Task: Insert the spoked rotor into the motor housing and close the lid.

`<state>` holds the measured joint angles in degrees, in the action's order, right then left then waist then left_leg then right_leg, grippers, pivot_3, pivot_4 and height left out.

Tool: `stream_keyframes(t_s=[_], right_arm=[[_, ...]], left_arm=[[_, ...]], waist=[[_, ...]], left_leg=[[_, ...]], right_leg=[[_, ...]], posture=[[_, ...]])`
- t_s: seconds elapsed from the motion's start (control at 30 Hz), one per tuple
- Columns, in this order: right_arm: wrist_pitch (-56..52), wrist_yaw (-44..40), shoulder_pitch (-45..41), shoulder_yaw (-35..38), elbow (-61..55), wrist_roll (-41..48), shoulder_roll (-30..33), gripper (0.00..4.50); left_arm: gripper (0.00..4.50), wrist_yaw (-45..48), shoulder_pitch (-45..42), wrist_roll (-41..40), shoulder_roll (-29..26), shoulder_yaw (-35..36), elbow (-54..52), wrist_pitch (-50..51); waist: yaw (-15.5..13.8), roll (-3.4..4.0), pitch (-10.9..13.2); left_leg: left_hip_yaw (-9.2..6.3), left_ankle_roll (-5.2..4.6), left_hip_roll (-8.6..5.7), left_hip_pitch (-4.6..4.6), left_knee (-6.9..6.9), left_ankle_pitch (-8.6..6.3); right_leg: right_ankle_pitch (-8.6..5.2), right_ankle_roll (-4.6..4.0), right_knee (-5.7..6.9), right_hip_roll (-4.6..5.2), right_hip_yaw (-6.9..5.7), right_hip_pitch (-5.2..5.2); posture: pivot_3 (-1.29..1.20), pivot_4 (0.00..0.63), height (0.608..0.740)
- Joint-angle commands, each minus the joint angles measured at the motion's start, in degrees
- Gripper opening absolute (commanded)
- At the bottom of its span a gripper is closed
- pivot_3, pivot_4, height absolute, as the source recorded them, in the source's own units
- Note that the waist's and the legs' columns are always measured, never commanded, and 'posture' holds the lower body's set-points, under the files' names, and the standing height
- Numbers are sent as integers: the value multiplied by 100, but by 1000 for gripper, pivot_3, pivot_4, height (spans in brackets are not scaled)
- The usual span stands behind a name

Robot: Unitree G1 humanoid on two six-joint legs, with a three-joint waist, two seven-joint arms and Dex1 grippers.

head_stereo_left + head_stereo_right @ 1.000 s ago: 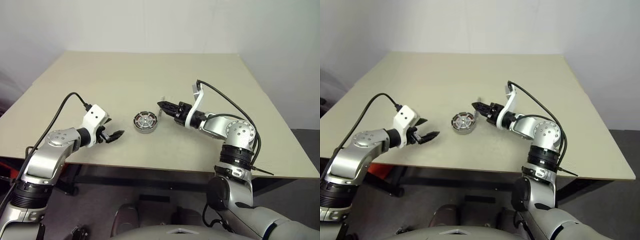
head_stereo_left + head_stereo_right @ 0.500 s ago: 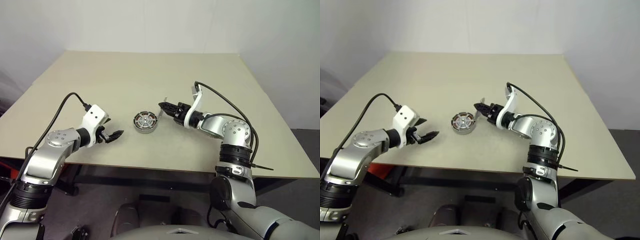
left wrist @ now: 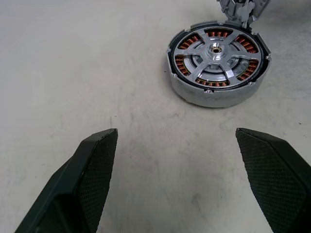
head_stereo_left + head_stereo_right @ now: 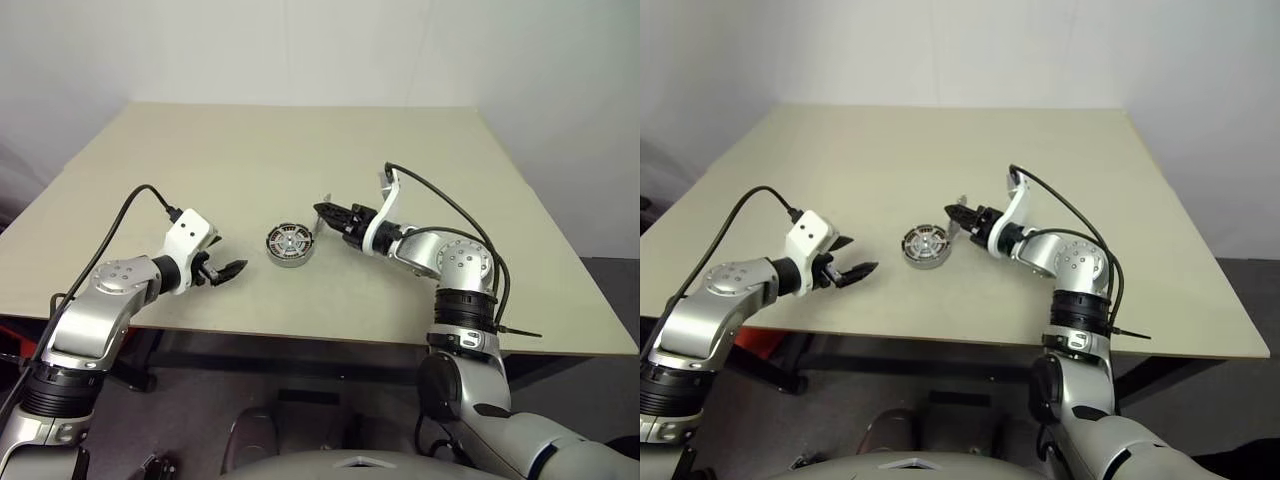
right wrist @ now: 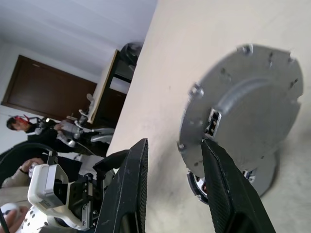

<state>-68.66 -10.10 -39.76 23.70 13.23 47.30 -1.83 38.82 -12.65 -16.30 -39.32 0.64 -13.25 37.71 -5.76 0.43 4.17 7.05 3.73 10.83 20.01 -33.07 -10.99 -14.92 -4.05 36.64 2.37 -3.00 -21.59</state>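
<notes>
The rotor [image 3: 217, 56] sits inside the housing [image 4: 290, 245] mid-table. I see my right gripper [image 4: 322, 211] part open at the lid [image 5: 243, 109], which stands tilted on its hinge at the housing. My left gripper [image 4: 232, 268] hangs released, empty, nearby.

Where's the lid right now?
The lid stands raised on its hinge by the right end effector, just right of the motor housing near the table's middle.
</notes>
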Motion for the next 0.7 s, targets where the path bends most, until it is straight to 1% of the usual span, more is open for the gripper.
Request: stream_keyframes(t_s=[0.03,0.27,0.3,0.4,0.57,0.7], right_arm=[[254,-106,-189,-113,124,35,-85,1929],[719,-219,-414,-275,761,-126,-225,1929],[783,-248,-427,-313,845,-165,-242,1929],[874,-278,-463,-361,1038,-243,-256,1929],[977,-264,-485,-441,1235,-373,-231,1929],[827,-595,-458,-483,1059,-241,-130,1929]], left_arm=[[4102,-20,-39,43,-96,167,-197,-116],[4102,-49,-6,37,-114,184,-265,-84],[4102,-53,1,35,-117,186,-276,-79],[4102,-69,21,28,-121,197,-306,-64],[4102,-74,42,25,-136,218,-320,-57],[4102,-79,36,33,-130,212,-291,-70]], waist=[[2,0,0],[9,-7,1],[10,-7,0],[9,-7,1],[15,-7,1],[13,-7,0]], left_leg=[[0,0,0,0,0,0],[0,0,0,2,0,0],[3,-4,-6,5,-2,-2],[2,-5,-1,6,-2,-3],[2,-5,-1,6,-2,-3],[2,-5,0,5,-2,-3]], right_leg=[[0,0,0,0,0,0],[0,-2,1,0,0,-2],[37,-23,-5,10,-32,-31],[35,-23,-6,9,-33,-32],[37,-23,-3,9,-33,-38],[37,-24,-2,8,-33,-39]], posture=[[0,0,740],[0,0,740],[0,0,740],[0,0,740],[0,0,740],[0,0,740]])
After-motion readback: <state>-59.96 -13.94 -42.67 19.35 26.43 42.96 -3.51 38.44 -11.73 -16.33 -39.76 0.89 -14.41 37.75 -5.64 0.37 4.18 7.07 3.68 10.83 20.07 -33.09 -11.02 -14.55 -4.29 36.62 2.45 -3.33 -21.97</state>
